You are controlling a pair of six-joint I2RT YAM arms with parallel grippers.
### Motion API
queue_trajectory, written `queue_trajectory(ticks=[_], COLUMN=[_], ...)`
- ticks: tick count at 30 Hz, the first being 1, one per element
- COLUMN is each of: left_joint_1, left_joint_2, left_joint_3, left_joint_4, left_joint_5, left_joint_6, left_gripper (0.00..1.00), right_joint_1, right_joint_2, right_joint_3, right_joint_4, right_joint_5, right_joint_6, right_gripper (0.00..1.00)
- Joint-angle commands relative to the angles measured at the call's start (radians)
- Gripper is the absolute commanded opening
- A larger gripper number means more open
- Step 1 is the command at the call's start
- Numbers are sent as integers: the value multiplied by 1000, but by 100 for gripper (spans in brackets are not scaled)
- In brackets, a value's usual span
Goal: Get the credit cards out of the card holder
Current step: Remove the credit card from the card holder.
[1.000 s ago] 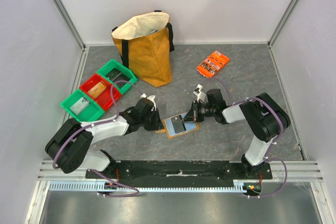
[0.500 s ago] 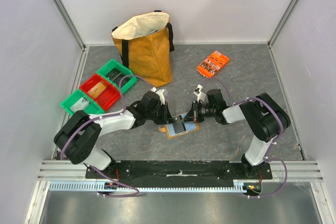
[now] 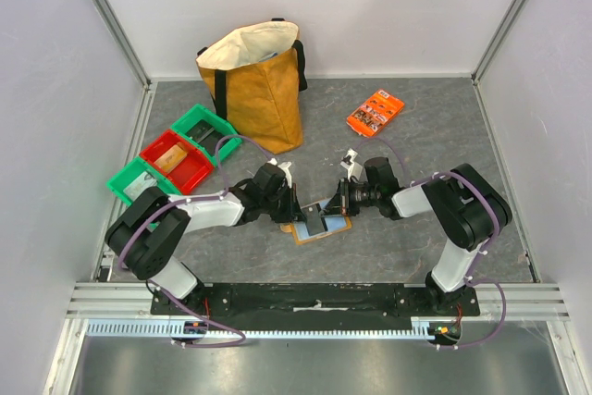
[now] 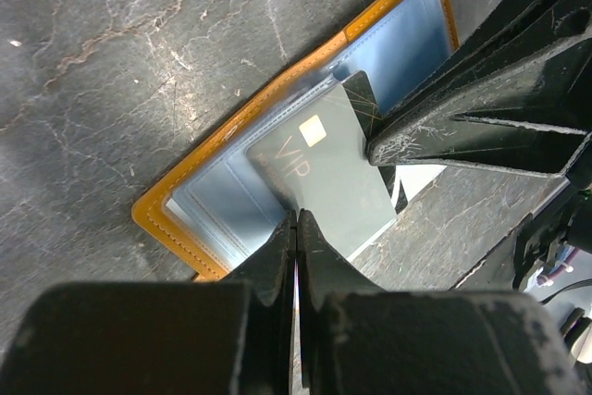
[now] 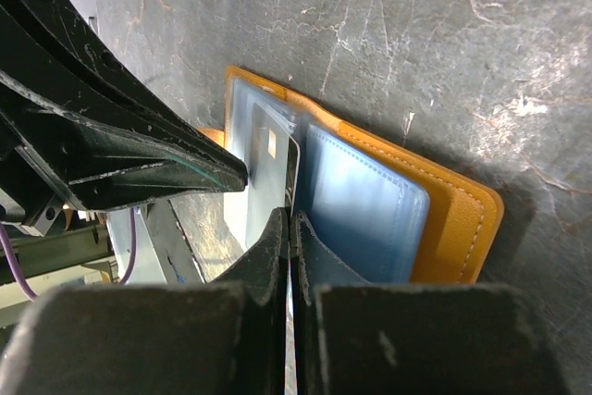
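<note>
Easing the grey card (image 4: pixel 328 168) from the open card holder (image 3: pixel 319 225), mid-worktop
The right fingers are closed at its bare edge; best draw it flat toward 3 o'clock while the closed left fingers pin the holder

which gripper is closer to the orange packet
Right. The right gripper is at the right side of the card holder, nearer the orange packet behind it; the left gripper is at its left side, farther off.
</note>
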Motion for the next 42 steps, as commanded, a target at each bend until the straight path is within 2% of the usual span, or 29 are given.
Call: queue_trajectory(ticks=[1,11,16,18,20,25,29,38,42], left_joint_1=[-4,-4,-5,-4,-4,-5,-4,-4,-4], left_joint_2=[4,-8,-34,-63,-83,-66,-30,55,67], left_joint_3=[-4,-27,-26,-23,-15,49,86,108,83], left_joint_4=[-92,-102,-76,-57,-8,12,12,-16,-20], left_joint_5=[-89,-107,-74,-49,-20,17,23,11,8], left_joint_6=[20,28,26,18,3,-2,5,18,9], left_gripper=[2,2,2,5,13,15,14,2,2], right_joint_1=[-16,-59,-58,-58,-58,-59,-58,-62,-62], right_joint_2=[-21,-58,-55,-47,-43,-49,-69,-52,-38], right_joint_3=[-8,-12,-8,-6,-8,-16,-17,-31,-34], right_joint_4=[-43,-95,-95,-95,-94,-77,-80,-25,0], right_joint_5=[24,21,12,6,7,4,6,-25,-36], right_joint_6=[-44,-76,-73,-73,-72,-58,-58,-26,-12], right_gripper=[0,3,7,11,14,19,19,16,21])
